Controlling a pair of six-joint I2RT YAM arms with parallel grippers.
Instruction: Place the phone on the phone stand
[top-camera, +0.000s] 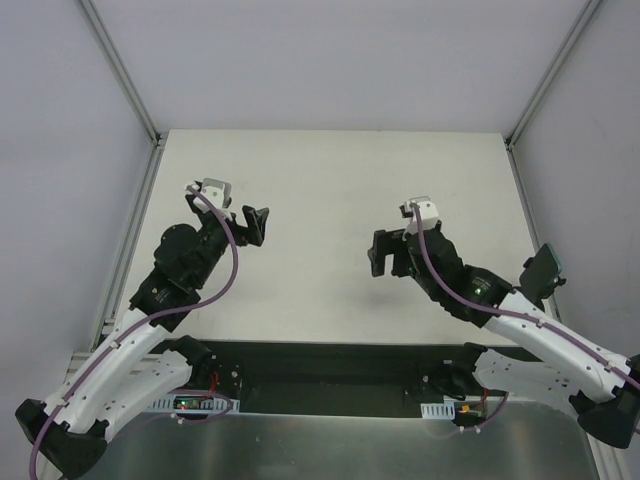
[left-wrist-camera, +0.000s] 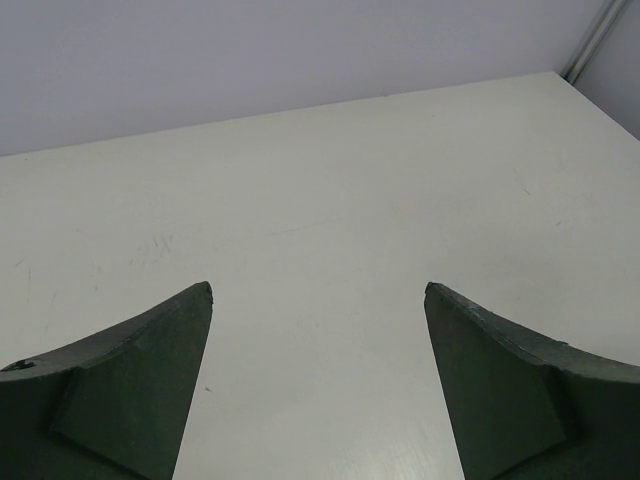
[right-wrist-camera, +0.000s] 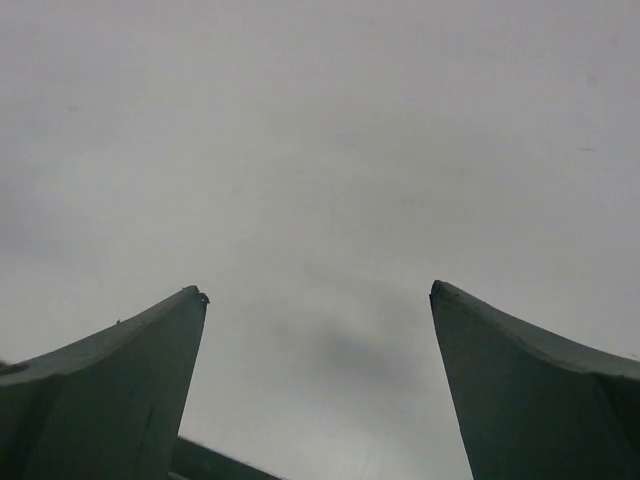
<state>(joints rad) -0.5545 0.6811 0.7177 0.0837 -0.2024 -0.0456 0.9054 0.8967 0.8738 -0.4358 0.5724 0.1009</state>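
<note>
Left hand (top-camera: 250, 226): my fingers stand apart with nothing gripped; in the wrist view only the pale table (left-wrist-camera: 300, 180) shows between the two dark tips.
Right hand (top-camera: 381, 256): my fingers are spread wide and hold nothing; this hand points across toward my left hand, and the two are well apart.
Right hand, wrist view: the grey surface lies well below the fingertips (right-wrist-camera: 190, 300), out of focus.
Phone (top-camera: 544, 270): well to the right of my right hand, beside that arm's forearm and on its outer side, near the table's right edge. It is far from my left hand.
Phone, attitude: a dark slab with a teal edge, tilted up rather than flat; I cannot tell what props it.
</note>
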